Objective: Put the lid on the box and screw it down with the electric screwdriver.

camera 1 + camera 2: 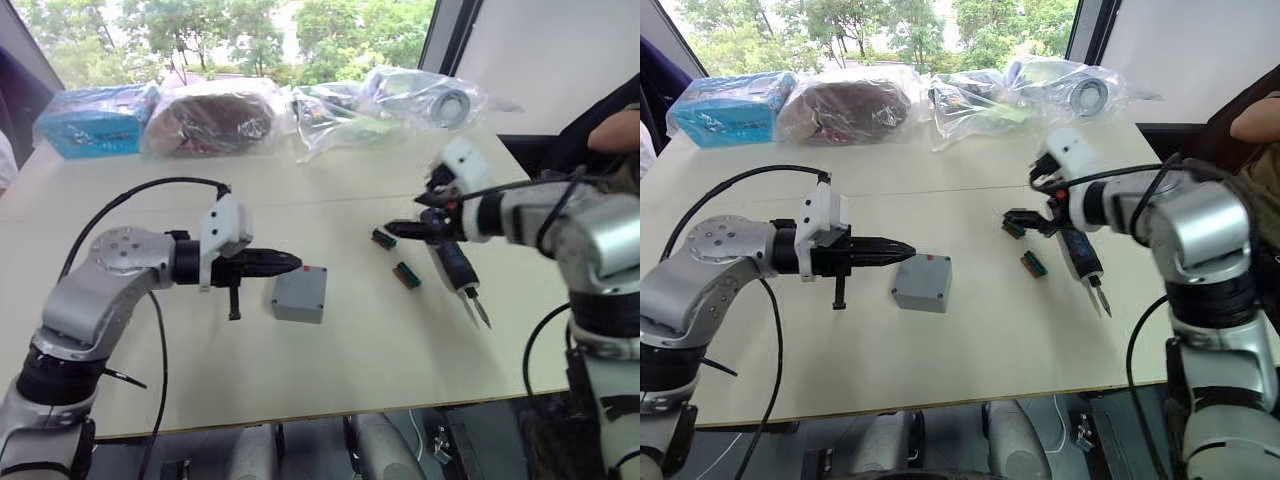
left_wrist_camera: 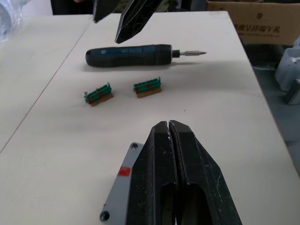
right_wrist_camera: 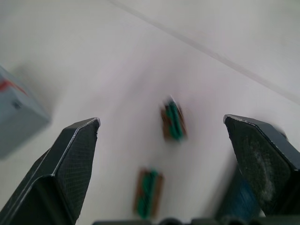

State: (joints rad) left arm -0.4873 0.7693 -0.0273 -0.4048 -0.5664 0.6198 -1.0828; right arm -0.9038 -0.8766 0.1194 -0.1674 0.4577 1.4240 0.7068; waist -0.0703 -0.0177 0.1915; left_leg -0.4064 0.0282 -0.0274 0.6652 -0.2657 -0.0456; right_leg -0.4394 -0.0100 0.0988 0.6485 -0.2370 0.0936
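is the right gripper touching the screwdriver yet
Apart. In the right wrist view the right gripper has open jaws with two small connector blocks between; the screwdriver sits beside one.

**Right wrist cam: hand spread wide over the table**

On my right wrist feed the right hand (image 3: 161,124) has its two black fingers (image 3: 70,164) spread far apart, hanging above the pale table (image 3: 117,56). Between them I see two small green-brown connector blocks (image 3: 172,123), near each other but not touching, both blurry. A corner of the grey box (image 3: 18,119) with a bit of red on it sits off beyond one finger. Something dark blue (image 3: 234,197) peeks in beside the other finger, and I can't tell what it is.
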